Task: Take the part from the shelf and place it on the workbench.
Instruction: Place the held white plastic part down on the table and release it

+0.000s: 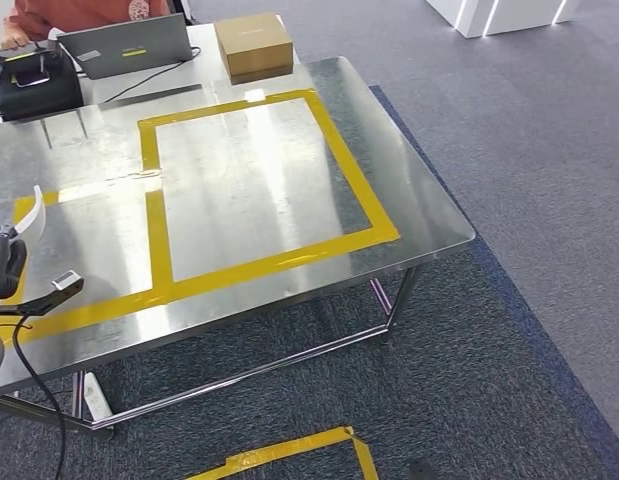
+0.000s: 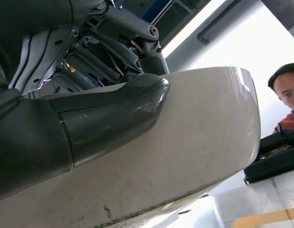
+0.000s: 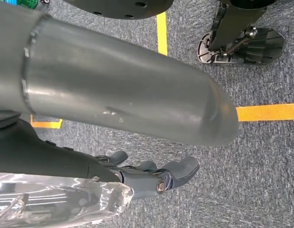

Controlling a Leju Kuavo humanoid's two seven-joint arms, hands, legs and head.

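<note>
A curved white part sticks up at the far left of the head view, gripped by my left hand above the front left corner of the steel workbench. In the left wrist view the white part is close up, and the dark thumb of my left hand presses on its face. A yellow tape rectangle marks the bench top. My right hand hangs over grey carpet, its fingers held loosely apart with nothing in them.
At the back of the bench stand a laptop, a cardboard box and a black case. A person in an orange top sits behind them. Yellow tape marks the carpet in front.
</note>
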